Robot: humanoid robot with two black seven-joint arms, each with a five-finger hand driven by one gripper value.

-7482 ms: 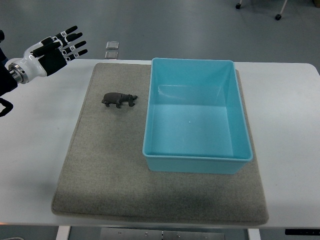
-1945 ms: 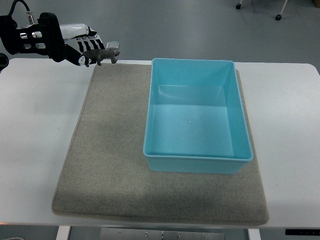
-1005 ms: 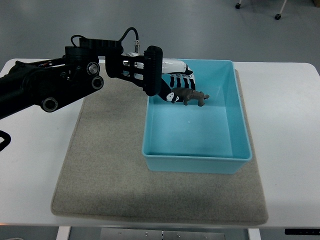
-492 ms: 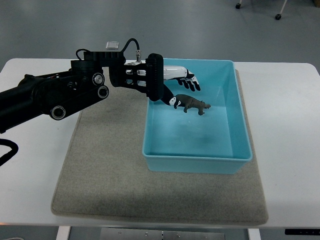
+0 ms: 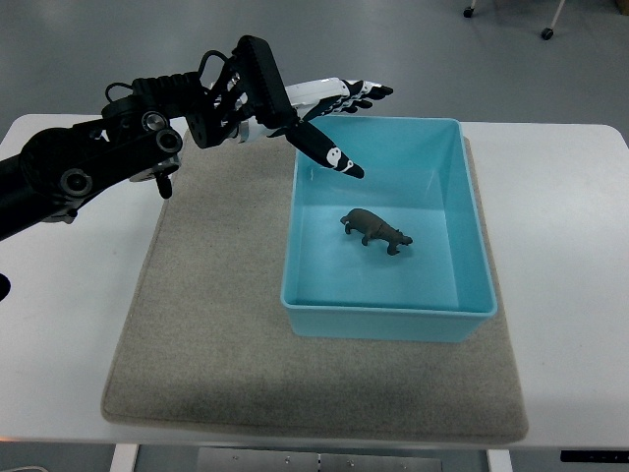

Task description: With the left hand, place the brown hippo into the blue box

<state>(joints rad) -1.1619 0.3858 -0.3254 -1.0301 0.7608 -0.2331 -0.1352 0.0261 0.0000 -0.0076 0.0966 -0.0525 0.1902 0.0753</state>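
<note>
You see the brown hippo (image 5: 377, 228) standing inside the blue box (image 5: 474, 258), on its floor near the middle and clear of the walls, its small features too tiny to make out. Your left hand (image 5: 319, 108) hangs over the box's far left corner with its fingers (image 5: 332, 157) released and spread, holding nothing, apart from the hippo. The box sits on a grey mat (image 5: 211, 324) on the white bench (image 5: 69, 295), and the left arm is cut off at the picture's left edge.
</note>
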